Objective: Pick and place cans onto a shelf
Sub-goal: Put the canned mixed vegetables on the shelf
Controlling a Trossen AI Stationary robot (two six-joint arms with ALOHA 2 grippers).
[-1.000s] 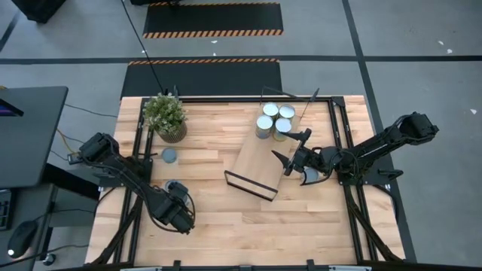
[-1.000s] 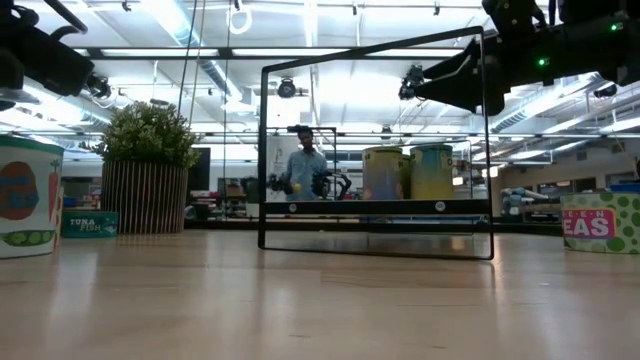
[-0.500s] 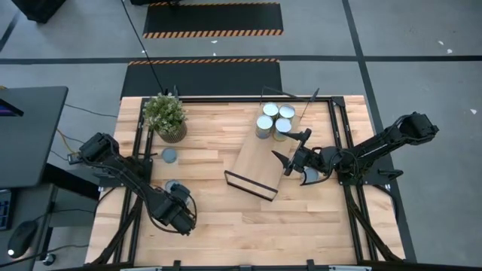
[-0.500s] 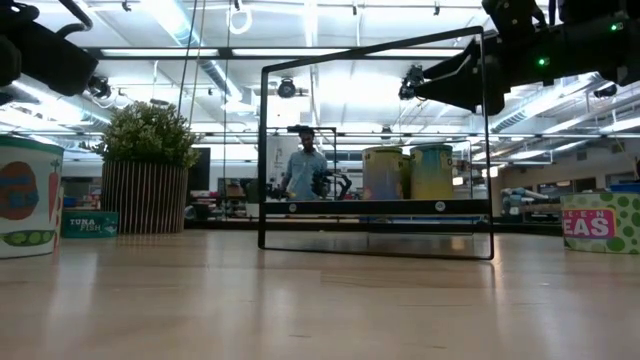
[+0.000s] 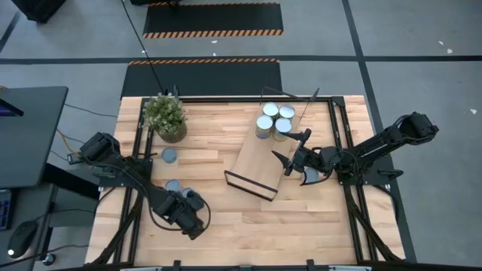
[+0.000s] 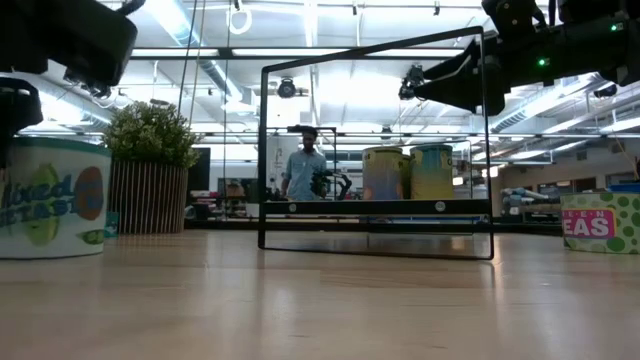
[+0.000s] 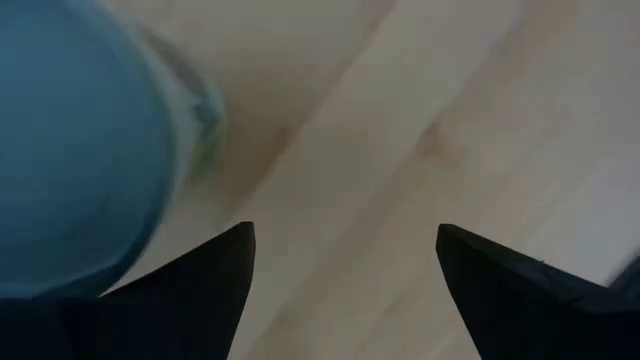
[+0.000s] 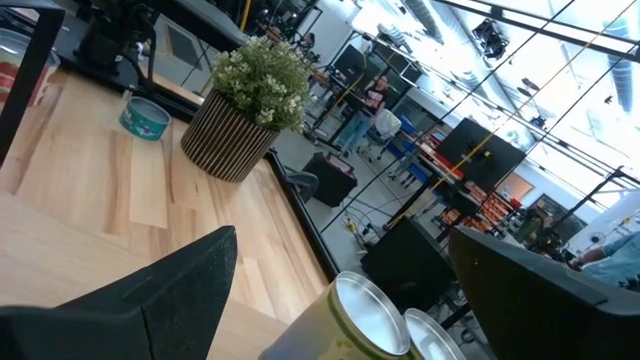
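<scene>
Several cans point(image 5: 273, 118) stand on the far end of the light-wood shelf point(image 5: 254, 164), which lies on the table. They also show in the low view point(image 6: 408, 172). Two cans point(image 5: 172, 185) point(image 5: 189, 195) stand near my left gripper point(image 5: 193, 220), and a third point(image 5: 169, 155) stands farther back. My left gripper point(image 7: 345, 230) is open and points down at bare wood, with a can's pale blue top point(image 7: 70, 140) outside its gap beside one finger. My right gripper point(image 5: 296, 162) hangs open and empty beside the shelf's right edge.
A potted plant point(image 5: 167, 117) stands at the far left of the table. A black frame point(image 5: 331, 128) runs along the table's edges. In the low view a large can point(image 6: 52, 196) stands at the left and a green peas can point(image 6: 600, 222) at the right. A person point(image 6: 303, 170) stands in the room behind.
My left gripper has gone toward the table's right and near edges, away from the can at the left. In the low view the can at the left now stands farther right and shows another side of its label. My right arm has kept still.
</scene>
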